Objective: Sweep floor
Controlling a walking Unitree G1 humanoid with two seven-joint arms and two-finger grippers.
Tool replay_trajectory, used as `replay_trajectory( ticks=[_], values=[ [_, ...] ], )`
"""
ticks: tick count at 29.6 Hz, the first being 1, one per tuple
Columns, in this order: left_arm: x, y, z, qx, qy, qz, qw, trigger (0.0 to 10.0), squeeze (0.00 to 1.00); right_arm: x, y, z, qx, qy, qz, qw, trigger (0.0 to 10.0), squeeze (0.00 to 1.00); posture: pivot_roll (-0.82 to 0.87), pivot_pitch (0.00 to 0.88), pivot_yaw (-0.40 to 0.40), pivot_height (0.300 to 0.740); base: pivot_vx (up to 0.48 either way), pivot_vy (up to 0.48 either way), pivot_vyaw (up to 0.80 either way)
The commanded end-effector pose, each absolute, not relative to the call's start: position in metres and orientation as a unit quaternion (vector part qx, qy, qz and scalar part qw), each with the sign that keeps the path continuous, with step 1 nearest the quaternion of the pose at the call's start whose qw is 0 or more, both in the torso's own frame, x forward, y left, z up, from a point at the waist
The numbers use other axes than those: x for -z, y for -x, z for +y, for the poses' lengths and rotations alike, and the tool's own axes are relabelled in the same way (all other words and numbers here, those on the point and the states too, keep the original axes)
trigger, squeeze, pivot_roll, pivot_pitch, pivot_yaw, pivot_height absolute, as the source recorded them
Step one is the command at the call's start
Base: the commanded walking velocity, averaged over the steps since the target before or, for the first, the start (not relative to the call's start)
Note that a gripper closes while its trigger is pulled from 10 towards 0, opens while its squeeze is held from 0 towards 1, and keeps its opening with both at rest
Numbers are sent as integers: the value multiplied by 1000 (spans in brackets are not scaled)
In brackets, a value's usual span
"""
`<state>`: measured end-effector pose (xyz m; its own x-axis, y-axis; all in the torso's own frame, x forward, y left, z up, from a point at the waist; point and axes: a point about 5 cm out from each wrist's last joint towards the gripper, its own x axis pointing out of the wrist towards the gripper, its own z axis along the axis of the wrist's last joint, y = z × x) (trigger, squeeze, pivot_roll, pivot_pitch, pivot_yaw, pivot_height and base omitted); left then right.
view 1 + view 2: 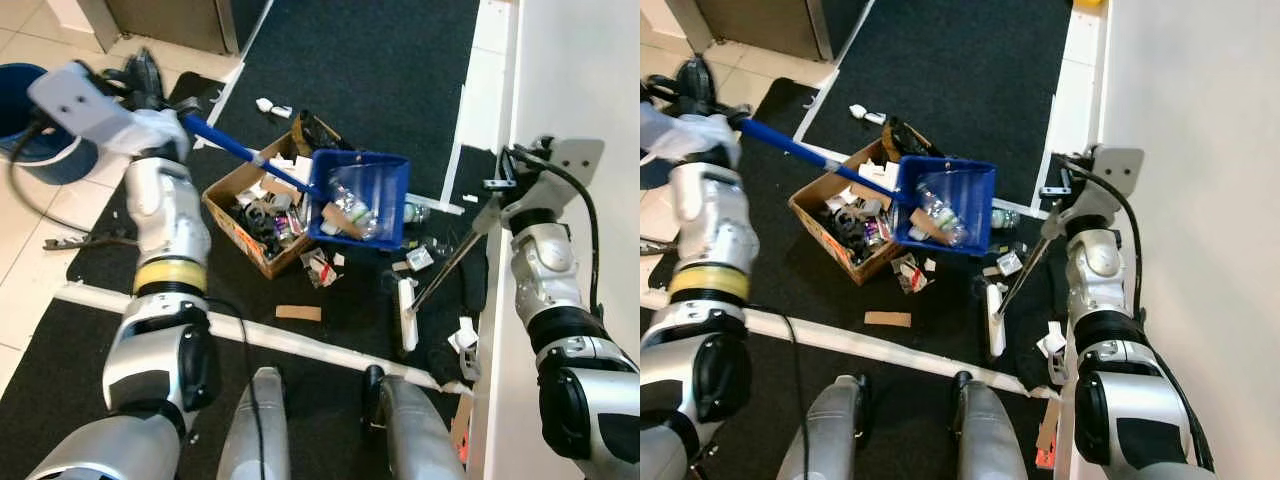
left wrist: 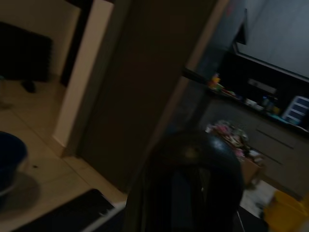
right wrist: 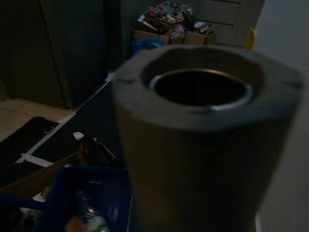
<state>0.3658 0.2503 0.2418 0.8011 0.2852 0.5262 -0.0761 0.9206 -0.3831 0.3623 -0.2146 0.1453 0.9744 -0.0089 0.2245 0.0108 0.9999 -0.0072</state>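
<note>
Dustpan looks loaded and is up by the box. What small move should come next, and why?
Probably tip the blue dustpan toward the cardboard box. The left pincer holds its handle, and the pan, carrying a plastic bottle and scraps, hangs beside the box's edge, not over the opening. The right pincer holds the broom, which can wait.

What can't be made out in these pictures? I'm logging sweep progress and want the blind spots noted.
- Left gripper: its grip on the blue dustpan handle is hidden behind the wrist housing, head views.
- Right gripper: finger state hidden by the broom handle; right wrist view blurred.
- Cardboard box contents: too small to identify.
</note>
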Motion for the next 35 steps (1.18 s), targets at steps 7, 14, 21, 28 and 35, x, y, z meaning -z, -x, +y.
replay_trajectory(
  ticks=[7, 14, 21, 28, 35],
  values=[
    [-266, -348, 289, -146, 162, -355, 909, 10000, 0, -134, -358, -217, 1, 8, -91, 996, 10000, 0, 86, 106, -73, 740, 0, 0, 0],
    [-273, -340, 304, -166, 141, -361, 907, 10000, 0, -125, -357, -205, -16, 6, -76, 997, 10000, 0, 105, 98, -78, 740, 0, 0, 0],
    [-277, -344, 299, -145, 87, -353, 920, 10000, 0, -126, -360, -198, -19, -6, -79, 997, 10000, 0, 115, 86, -64, 740, 0, 0, 0],
    [-284, -353, 279, -109, -13, -352, 930, 10000, 0, -129, -361, -198, -12, -16, -88, 996, 10000, 0, 110, 74, -41, 740, 0, 0, 0],
    [-299, -362, 264, -85, -73, -363, 925, 10000, 0, -127, -357, -202, -1, -22, -94, 995, 10000, 0, 96, 74, -27, 740, 0, 0, 0]
  ],
)
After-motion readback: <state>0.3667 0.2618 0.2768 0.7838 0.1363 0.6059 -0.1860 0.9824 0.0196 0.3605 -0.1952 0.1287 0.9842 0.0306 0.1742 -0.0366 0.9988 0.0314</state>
